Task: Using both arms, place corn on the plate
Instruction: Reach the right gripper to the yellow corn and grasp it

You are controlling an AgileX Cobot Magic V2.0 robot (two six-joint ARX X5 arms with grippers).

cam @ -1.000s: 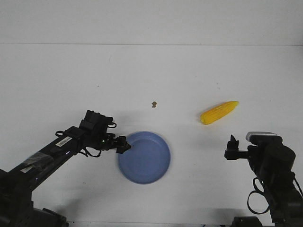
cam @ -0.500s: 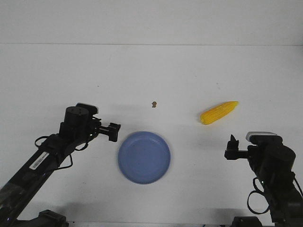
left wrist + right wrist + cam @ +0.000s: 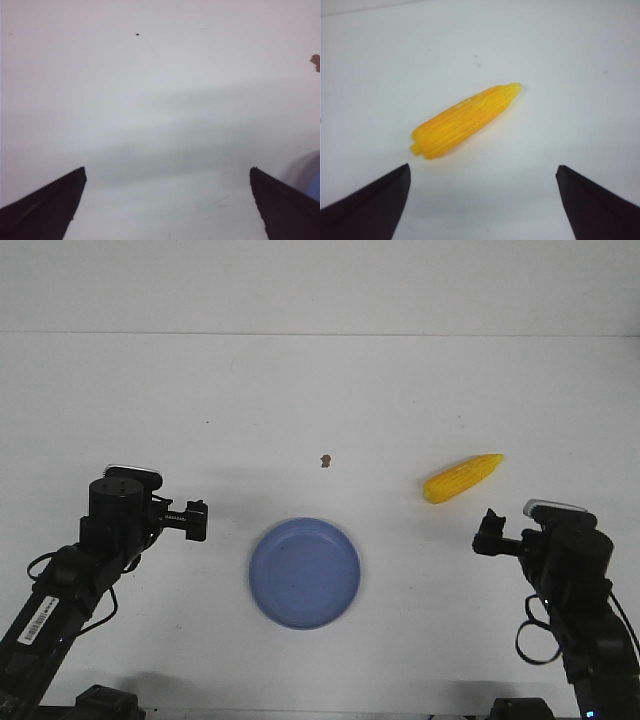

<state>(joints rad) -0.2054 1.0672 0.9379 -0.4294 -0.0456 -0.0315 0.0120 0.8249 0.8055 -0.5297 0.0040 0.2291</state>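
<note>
So the corn (image 3: 462,478) is lying flat on the table, up and to the right of the plate (image 3: 304,572), nowhere near being on it yet. The right gripper (image 3: 489,536) sits just short of the cob, jaws spread wide, empty. The left gripper (image 3: 194,521) is off the plate's left side, also gaping. Looks like the reach step; next it needs to drop over the cob and squeeze.
</note>
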